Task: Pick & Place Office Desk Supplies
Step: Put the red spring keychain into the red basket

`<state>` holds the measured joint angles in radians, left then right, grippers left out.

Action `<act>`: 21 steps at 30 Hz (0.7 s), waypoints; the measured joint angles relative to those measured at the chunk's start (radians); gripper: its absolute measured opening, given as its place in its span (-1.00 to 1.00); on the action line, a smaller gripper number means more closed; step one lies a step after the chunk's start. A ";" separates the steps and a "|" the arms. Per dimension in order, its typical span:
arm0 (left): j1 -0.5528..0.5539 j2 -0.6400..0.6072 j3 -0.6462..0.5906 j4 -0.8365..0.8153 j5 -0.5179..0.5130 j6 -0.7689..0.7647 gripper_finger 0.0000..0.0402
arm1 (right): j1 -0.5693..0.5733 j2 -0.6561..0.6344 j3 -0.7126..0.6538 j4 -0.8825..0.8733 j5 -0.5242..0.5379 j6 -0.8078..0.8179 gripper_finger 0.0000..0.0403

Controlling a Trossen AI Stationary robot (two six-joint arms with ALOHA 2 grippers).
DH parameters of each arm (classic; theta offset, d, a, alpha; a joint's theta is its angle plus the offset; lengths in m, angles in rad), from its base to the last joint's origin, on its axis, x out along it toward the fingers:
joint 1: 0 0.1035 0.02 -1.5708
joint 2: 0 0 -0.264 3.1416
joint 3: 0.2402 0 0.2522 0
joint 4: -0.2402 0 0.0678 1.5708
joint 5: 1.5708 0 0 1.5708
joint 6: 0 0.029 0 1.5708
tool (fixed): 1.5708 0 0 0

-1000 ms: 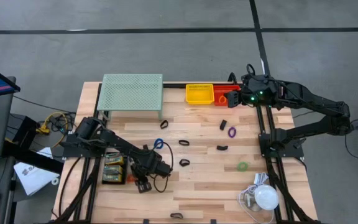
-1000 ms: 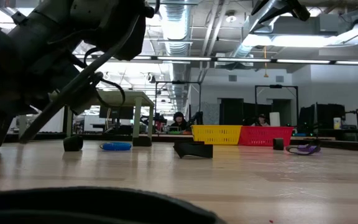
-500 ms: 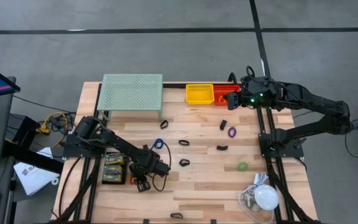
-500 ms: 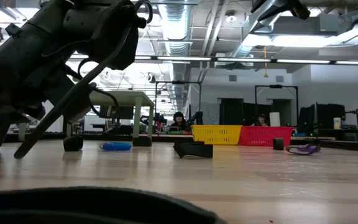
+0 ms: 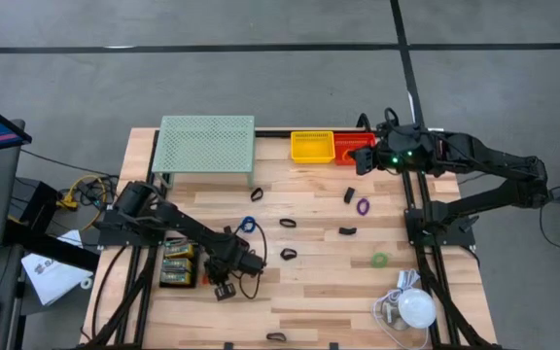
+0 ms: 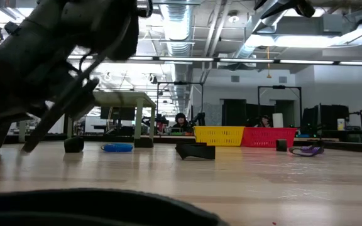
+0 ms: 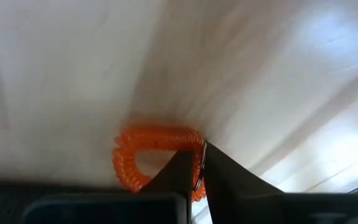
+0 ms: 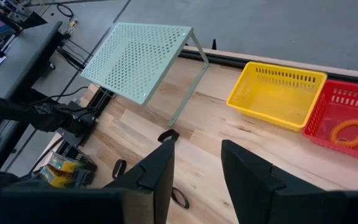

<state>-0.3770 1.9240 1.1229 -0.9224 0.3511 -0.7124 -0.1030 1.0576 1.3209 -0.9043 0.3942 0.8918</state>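
Left gripper (image 7: 194,180) clamped on orange coil ring (image 7: 157,158), low on wood table (image 5: 319,292), near-left area.
Right gripper (image 8: 197,171) parted, empty, raised nr red basket (image 5: 361,152) at far edge; second orange ring (image 8: 347,132) inside. Yellow basket (image 5: 312,147) adjacent.

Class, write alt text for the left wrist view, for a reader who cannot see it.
The left pincer has its two dark fingers closed on an orange coiled plastic ring lying on the pale wooden table, seen close up from above.

Open-ceilinged lab, exposed ducts (image 6: 180,28) overhead
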 joint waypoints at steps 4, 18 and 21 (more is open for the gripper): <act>0.018 -0.094 0.002 0.112 -0.013 -0.021 -0.97 | 0.013 0.000 0.000 0.000 0.000 0.000 -0.36; 0.144 -0.453 0.004 1.117 -0.127 -0.131 -0.99 | 0.212 0.002 0.000 0.122 0.042 0.027 -0.36; 0.177 -0.459 0.005 1.263 -0.135 -0.106 -0.99 | 0.279 0.004 0.000 0.259 0.089 0.040 -0.36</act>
<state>-0.2004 1.4649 1.1275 0.3404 0.2157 -0.8188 0.1762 1.0618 1.3205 -0.6452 0.4833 0.9322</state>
